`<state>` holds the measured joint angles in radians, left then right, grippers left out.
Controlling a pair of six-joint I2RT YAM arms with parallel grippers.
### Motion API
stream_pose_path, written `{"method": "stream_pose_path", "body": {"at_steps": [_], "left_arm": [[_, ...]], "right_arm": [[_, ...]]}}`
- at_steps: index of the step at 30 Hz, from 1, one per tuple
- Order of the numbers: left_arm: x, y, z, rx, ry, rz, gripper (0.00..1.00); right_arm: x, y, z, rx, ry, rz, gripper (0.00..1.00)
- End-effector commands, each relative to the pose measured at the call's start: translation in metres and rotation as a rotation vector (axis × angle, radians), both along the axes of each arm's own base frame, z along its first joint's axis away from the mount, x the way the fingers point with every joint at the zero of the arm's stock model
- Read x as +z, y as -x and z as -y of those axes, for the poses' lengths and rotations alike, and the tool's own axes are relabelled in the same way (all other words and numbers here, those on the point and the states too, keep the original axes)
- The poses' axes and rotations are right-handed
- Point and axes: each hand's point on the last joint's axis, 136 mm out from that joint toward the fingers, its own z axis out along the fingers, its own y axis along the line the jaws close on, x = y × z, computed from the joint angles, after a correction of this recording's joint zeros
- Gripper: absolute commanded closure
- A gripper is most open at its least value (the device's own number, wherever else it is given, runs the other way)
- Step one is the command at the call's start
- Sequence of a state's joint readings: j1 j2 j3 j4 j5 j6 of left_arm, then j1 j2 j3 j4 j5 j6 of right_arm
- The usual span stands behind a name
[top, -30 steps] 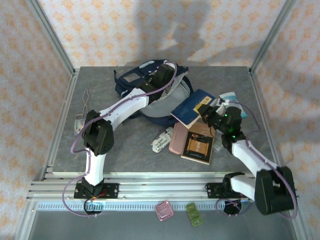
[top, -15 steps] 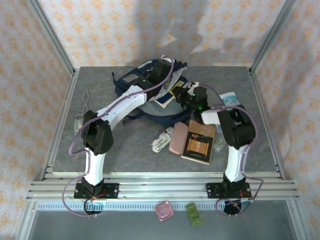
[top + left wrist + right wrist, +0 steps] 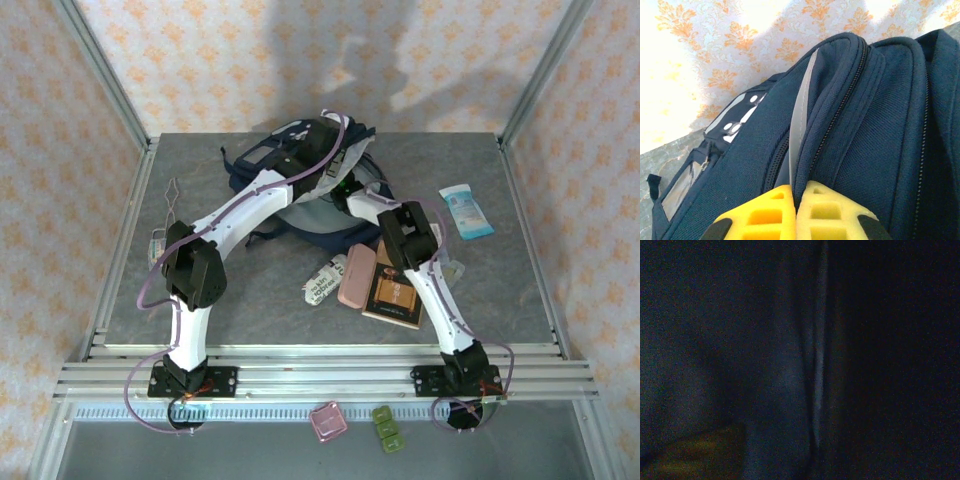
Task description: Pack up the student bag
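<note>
I work in a lab test booth: bare metal frame posts (image 3: 108, 70) hold orange-patterned wall panels (image 3: 250, 60) around my grey table (image 3: 250, 300), with a slotted rail (image 3: 320, 375) along its near edge.

The top view is bright but unevenly lit, and slightly soft throughout. Broad soft shadows fall across the back wall (image 3: 330, 70) around 12 o'clock. The left wrist view is overexposed from 9 to 11 o'clock, where the wallpaper bleaches to white, while the student bag (image 3: 865, 125) stays crisp in weave and zip. The right wrist view is almost black and grainy, with one pale streak down the middle and a dull yellowish patch at 7 o'clock.
</note>
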<state>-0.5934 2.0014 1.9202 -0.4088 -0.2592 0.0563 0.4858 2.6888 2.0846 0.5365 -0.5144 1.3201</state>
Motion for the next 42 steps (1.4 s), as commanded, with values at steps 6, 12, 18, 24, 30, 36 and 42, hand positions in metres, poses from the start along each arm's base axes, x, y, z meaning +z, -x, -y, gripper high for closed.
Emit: {"method": "stream_pose_path", "body": {"at_steps": [6, 12, 18, 24, 30, 36, 42], "left_arm": [[0.067, -0.001, -0.012, 0.063, 0.108, 0.163, 1.00], [0.049, -0.008, -0.032, 0.124, 0.085, 0.149, 1.00], [0.019, -0.013, -0.044, 0.175, 0.041, 0.119, 1.00], [-0.028, -0.021, -0.046, 0.216, -0.011, 0.064, 1.00], [-0.047, -0.003, -0.023, 0.144, 0.124, -0.048, 0.53], [-0.042, 0.045, 0.009, 0.014, 0.251, -0.094, 0.43], [-0.059, 0.082, 0.008, 0.017, 0.254, -0.120, 0.41]], "right_arm": [[0.012, 0.053, 0.045, 0.027, 0.258, -0.065, 0.04], [0.018, 0.111, 0.094, 0.066, 0.367, -0.068, 0.01], [0.048, 0.166, 0.129, 0.084, 0.439, 0.018, 0.04], [0.085, 0.216, 0.177, 0.037, 0.609, 0.101, 0.07], [0.072, 0.275, 0.246, -0.034, 0.774, 0.005, 0.08], [0.049, 0.333, 0.280, -0.076, 0.819, -0.069, 0.07], [0.040, 0.356, 0.292, -0.119, 0.797, -0.151, 0.08]]}}
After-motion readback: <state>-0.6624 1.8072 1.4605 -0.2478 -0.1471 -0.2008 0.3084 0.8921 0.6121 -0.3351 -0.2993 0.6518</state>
